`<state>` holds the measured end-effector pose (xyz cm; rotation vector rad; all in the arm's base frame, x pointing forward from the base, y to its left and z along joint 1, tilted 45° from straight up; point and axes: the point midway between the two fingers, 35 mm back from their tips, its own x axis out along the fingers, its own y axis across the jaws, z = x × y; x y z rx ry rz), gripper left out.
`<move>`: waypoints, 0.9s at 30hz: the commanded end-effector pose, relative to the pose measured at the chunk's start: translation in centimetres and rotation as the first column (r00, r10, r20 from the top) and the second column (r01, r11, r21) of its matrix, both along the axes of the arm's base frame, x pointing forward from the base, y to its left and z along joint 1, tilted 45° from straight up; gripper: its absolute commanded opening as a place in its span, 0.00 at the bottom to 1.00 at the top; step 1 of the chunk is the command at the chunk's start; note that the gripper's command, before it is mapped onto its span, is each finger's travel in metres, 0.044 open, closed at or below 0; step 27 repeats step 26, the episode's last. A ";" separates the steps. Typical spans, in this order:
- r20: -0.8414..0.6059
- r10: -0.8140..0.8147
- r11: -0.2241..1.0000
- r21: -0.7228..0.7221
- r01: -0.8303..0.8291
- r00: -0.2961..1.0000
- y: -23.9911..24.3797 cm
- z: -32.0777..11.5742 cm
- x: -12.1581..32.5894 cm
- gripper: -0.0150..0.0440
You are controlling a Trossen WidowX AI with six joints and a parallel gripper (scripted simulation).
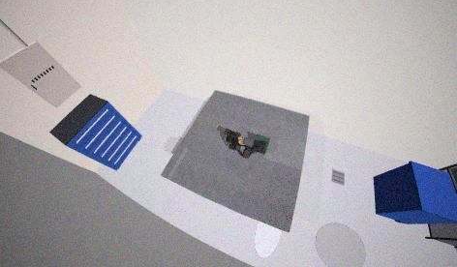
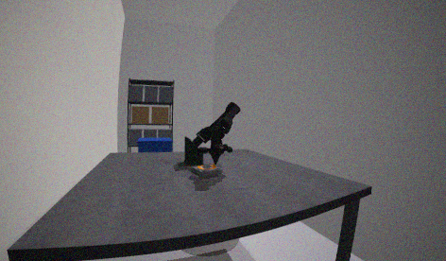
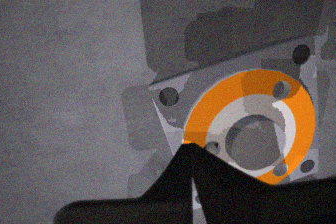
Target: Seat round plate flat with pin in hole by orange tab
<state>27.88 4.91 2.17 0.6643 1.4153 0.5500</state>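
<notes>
Looking down through the wrist cam, the gripper [image 3: 193, 172] has its two black fingers pressed together with only a thin seam between them, so it's closed and holding nothing. The tip sits right at the lower-left edge of the round plate [image 3: 262, 87]; can't tell if it's actually touching the rim or just hovering over it. The plate is an orange ring with a pale inner band, lying on the grey square base [image 3: 165, 117], and the post [image 3: 252, 142] shows through its middle. A few small holes are visible in the ring, one near the top [image 3: 281, 90]. Can't make out the pin or which hole it belongs to from this angle.

In the exterior view the arm [image 2: 218, 128] bends down over the plate [image 2: 206, 168] near the middle of the dark table [image 2: 142, 203]. Behind it there's a shelf [image 2: 150, 111] with a blue bin [image 2: 155, 145].
</notes>
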 end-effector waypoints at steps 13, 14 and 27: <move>-0.006 -0.008 1.000 0.004 0.008 1.000 -2.5 2.2 -0.6 0.25; -0.006 -0.008 1.000 0.004 0.008 1.000 -2.5 2.2 -0.6 0.25; -0.006 -0.008 1.000 0.004 0.008 1.000 -2.5 2.2 -0.6 0.25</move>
